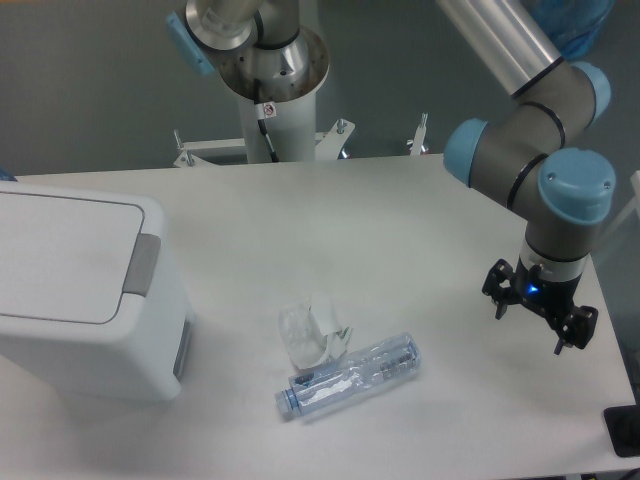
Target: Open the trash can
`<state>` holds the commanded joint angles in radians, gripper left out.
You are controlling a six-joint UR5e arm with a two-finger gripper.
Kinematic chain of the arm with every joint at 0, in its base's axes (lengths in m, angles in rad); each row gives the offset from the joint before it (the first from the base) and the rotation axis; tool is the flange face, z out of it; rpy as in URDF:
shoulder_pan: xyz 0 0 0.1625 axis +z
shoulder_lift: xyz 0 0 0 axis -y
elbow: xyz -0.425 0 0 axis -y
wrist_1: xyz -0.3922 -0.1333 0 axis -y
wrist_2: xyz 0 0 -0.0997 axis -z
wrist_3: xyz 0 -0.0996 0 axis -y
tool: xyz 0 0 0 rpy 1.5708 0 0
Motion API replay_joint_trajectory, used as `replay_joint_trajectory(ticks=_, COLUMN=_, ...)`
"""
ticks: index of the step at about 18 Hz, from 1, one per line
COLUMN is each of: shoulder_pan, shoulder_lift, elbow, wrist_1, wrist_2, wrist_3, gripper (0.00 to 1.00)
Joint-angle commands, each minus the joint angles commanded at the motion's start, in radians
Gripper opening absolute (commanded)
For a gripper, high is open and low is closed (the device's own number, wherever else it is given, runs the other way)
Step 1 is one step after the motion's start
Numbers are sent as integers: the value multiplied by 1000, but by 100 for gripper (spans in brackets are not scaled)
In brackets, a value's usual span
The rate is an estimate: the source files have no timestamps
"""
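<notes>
Boxy white plastic trash can, rounded corners, flat lid shut, grey tab. Claw spread open, empty, well apart above matte white tabletop.

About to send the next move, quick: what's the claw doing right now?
Claw: open, holding nothing, hovering at the right side of the table, far from the trash can.

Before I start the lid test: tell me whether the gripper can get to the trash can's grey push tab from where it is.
Probably yes. The gripper hangs over bare table at the right; the grey tab faces it, and the crumpled plastic and bottle lie low.
</notes>
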<state>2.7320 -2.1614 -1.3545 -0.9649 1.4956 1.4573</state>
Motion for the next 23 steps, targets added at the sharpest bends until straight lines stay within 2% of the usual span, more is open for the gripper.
replay_joint_trajectory(ticks=11, shoulder_pan=-17, shoulder_lift=3, elbow=-2, wrist_1=5, wrist_2=5, wrist_3=-44, gripper=100)
replay_joint_trajectory(ticks=13, shoulder_pan=-12, shoulder_lift=11, elbow=-24, wrist_1=9, wrist_2=-5, wrist_3=-98, gripper=100)
replay_joint_trajectory(ticks=15, shoulder_pan=-12, shoulder_lift=44, elbow=-57, wrist_1=11, wrist_2=-12, wrist_3=-109, gripper=100)
replay_joint_trajectory(ticks=17, shoulder_pan=-17, shoulder_lift=60, elbow=-63, wrist_1=6, wrist_2=-38, wrist_3=-164, gripper=100)
replay_joint_trajectory(ticks=19, shoulder_pan=-23, shoulder_lift=69, elbow=-95, wrist_1=8, wrist_2=-78, wrist_3=-251, gripper=100)
replay_joint_trajectory(ticks=21, shoulder_pan=-25, shoulder_lift=110, elbow=-126, wrist_1=12, wrist_2=-124, wrist_3=-268, gripper=100)
replay_joint_trajectory(ticks=23, shoulder_pan=-22, shoulder_lift=120, elbow=-135, wrist_1=12, wrist_2=-204, wrist_3=-275, gripper=100)
